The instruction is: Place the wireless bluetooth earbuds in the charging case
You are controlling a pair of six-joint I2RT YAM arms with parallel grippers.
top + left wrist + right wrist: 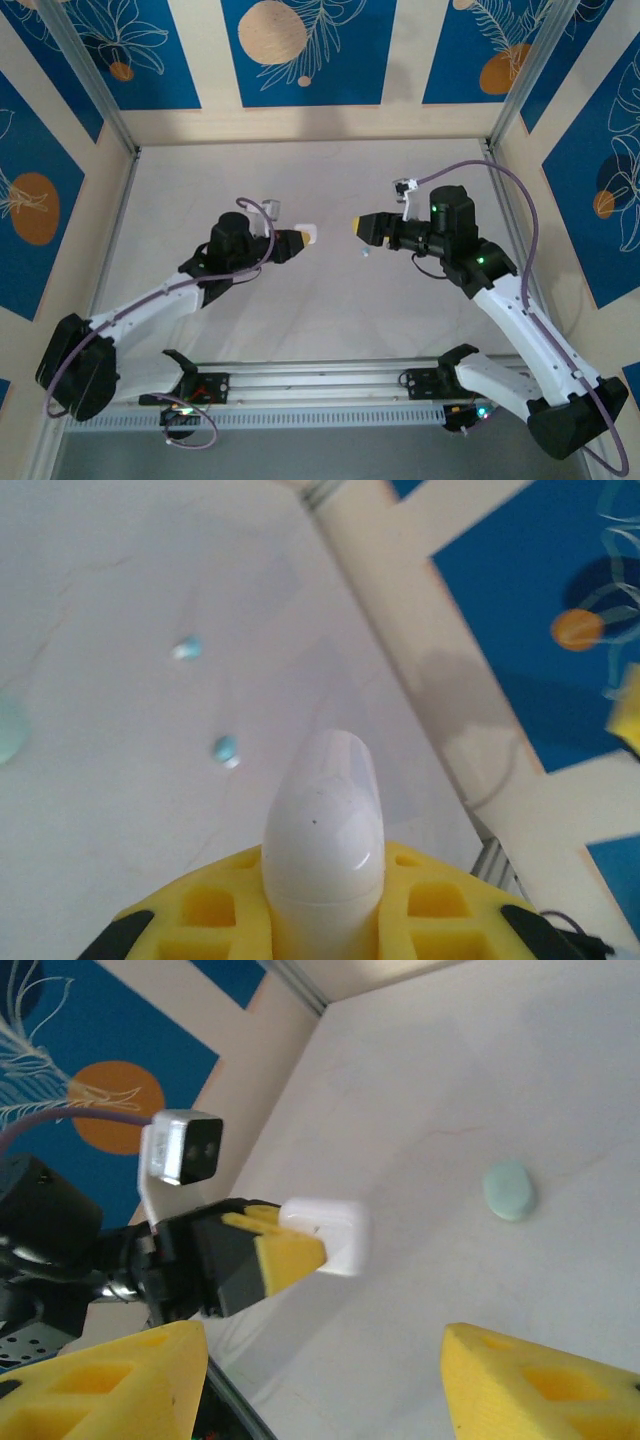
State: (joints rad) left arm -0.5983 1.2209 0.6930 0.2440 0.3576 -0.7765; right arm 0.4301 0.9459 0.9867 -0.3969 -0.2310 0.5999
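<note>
The left gripper (301,240) is closed on a white charging case (323,820). Its yellow fingers (215,905) press on both sides of the case's lower half, while the rounded glossy end pokes out past the fingertips. The case is held up off the pale table (300,170), with its free end pointing toward the right gripper (320,1388). That gripper sits near the case without touching it. Its two yellow fingers (110,1380) are spread wide apart and nothing is between them. Seen from the left wrist, two small teal earbuds (226,748) lie on the table beyond the case's tip and off to its left, apart from each other and from the case. The nearer one is just past the tip, and the other (186,648) is farther out. A pale teal oval piece (510,1191) also rests flat on the table, well apart from the case on the side away from the left gripper. I cannot tell what it is. From above, a tiny teal speck (366,253) lies on the table just below the right gripper's fingers.
</note>
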